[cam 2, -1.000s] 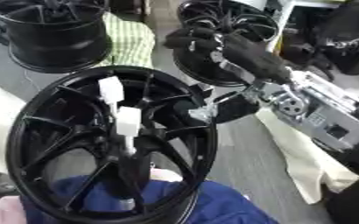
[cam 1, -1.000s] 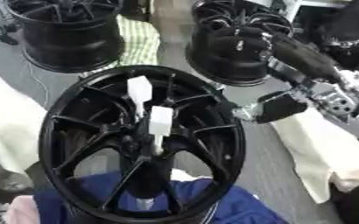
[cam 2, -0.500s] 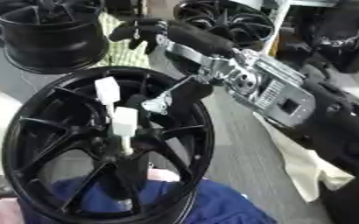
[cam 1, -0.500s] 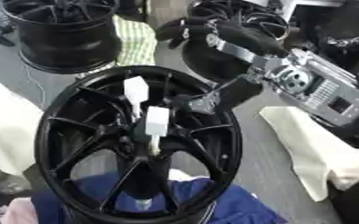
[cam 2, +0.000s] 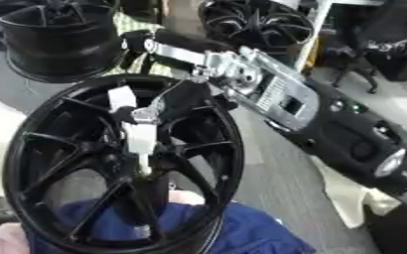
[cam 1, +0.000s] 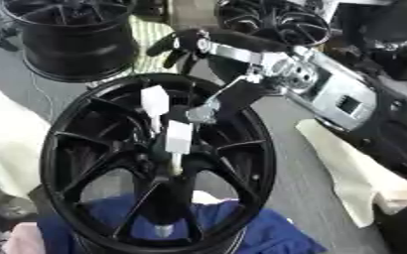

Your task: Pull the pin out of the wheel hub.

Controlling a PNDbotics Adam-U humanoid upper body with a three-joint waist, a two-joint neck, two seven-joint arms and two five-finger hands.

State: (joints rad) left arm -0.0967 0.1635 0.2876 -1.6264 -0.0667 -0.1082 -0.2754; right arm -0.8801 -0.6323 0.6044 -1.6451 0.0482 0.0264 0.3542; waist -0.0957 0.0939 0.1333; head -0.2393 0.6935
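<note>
your right hand reaches over the wheel hub, beside two white tags; i can't tell its fingers' state, perhaps touching.

The right arm comes in from the right side and stretches diagonally up and to the left, its forearm black and its wrist section silver. The right hand reaches out almost level from the wrist with its dark fingers pointing left and a silver fingertip lowest; whether the fingers are curled cannot be made out. The left arm and hand appear in neither view.
</note>
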